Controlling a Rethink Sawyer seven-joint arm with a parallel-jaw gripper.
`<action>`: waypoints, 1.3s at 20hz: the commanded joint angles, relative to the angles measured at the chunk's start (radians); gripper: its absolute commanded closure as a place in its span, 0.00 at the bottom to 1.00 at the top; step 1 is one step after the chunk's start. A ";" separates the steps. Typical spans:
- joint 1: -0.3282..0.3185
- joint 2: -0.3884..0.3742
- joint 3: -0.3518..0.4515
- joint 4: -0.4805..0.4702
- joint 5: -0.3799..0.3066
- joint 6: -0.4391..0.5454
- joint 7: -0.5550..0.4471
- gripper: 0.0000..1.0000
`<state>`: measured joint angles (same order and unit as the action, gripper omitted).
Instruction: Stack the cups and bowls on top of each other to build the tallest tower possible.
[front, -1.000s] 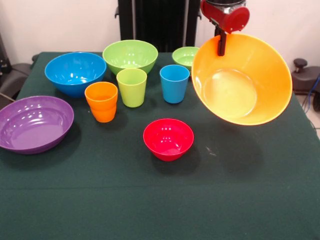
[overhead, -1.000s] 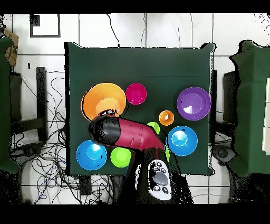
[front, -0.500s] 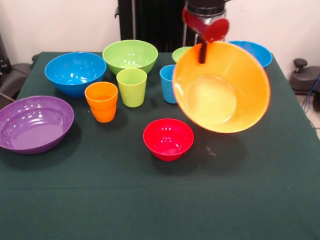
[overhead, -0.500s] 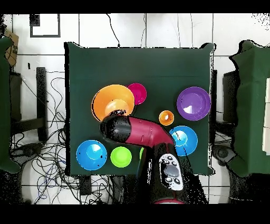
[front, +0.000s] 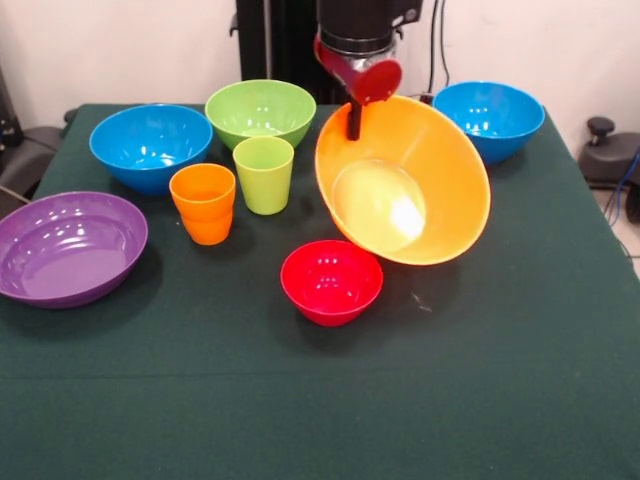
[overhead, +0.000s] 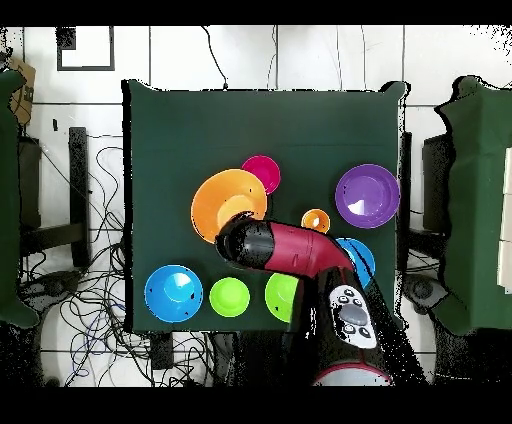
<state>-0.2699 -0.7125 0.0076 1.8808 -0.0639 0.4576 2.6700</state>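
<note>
Since the earlier frames, the big orange bowl (front: 403, 182) is carried leftward in the front view, and the second blue bowl (front: 489, 118) is now uncovered behind it. The bowl's far rim is pinched by the gripper (front: 353, 118), and the bowl is held tilted, its opening turned toward the camera, its lower edge just above and beside the red bowl (front: 332, 281). The orange cup (front: 203, 203) and green cup (front: 264, 174) are seen upright, with the purple bowl (front: 68, 247) well apart at the table's (front: 400, 400) left.
</note>
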 joint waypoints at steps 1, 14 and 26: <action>-0.024 0.033 0.130 -0.050 -0.073 -0.051 -0.116 1.00; -0.080 -0.139 0.214 -0.004 -0.009 0.171 -0.144 1.00; -0.094 -0.173 0.235 -0.070 -0.020 0.300 -0.143 1.00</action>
<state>-0.3450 -0.8885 0.1418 1.8756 -0.0745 0.6763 2.6700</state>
